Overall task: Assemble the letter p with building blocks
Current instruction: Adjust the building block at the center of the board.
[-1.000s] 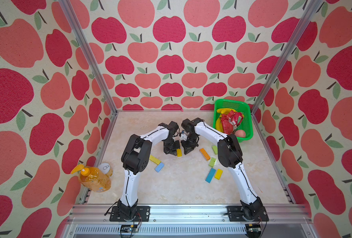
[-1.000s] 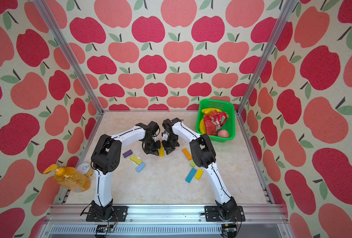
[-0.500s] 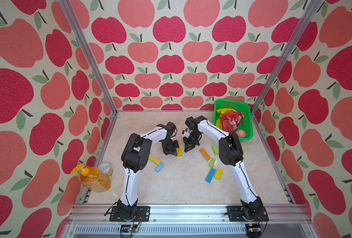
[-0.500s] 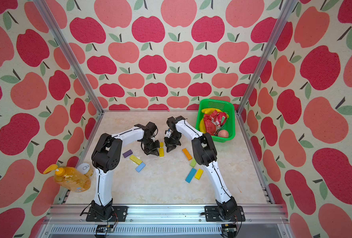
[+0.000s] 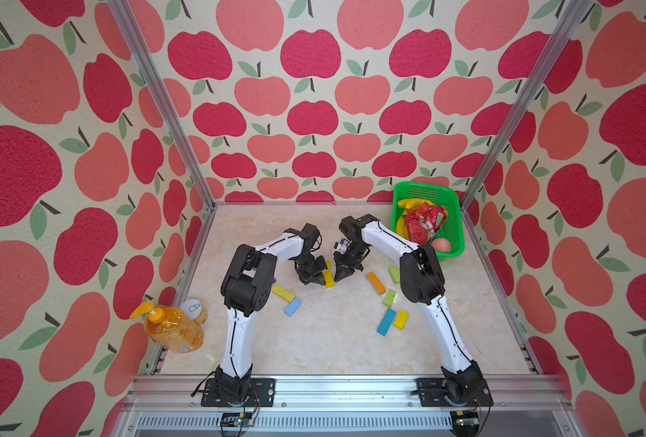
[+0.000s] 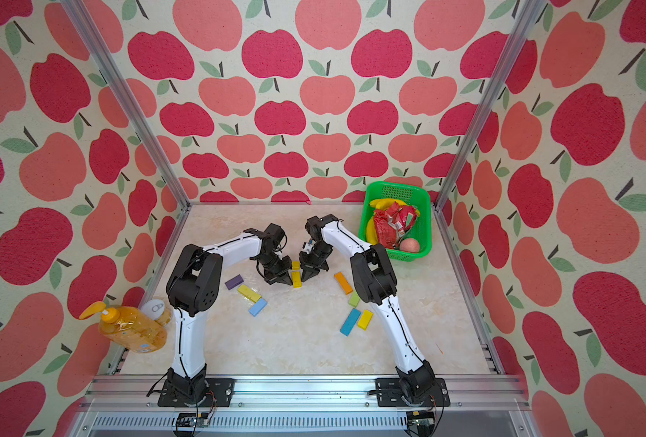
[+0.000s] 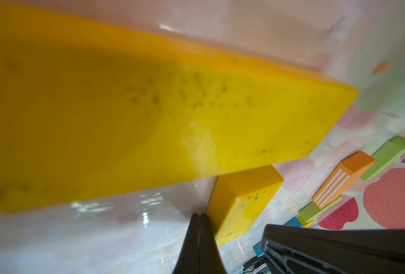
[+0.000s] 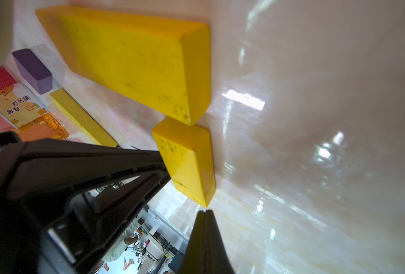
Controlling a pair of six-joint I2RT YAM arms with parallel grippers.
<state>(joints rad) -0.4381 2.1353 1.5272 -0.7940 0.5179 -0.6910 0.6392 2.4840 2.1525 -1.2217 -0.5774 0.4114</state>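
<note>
**Entry: yellow pair, mid-bench (image 5: 332, 348).**
- Short yellow block (image 5: 329, 279): flat on the bench, its far end just short of the long yellow block (image 8: 137, 59), slightly skewed.
- Left hand (image 5: 319, 282) and right hand (image 5: 340, 278): both pinched fully shut and empty, with their tips just beside the short block on either side.
- Letter p: barely begun. Other blocks lie loose to the left and right, among them the orange block (image 5: 375, 282).
- Hazards: a sideways nudge from either tip could twist the short block off line. The hands are close together and could clash.

Long yellow block (image 5: 329, 279) and short yellow block (image 5: 328, 265) flat at centre, with a small gap between them.
</note>
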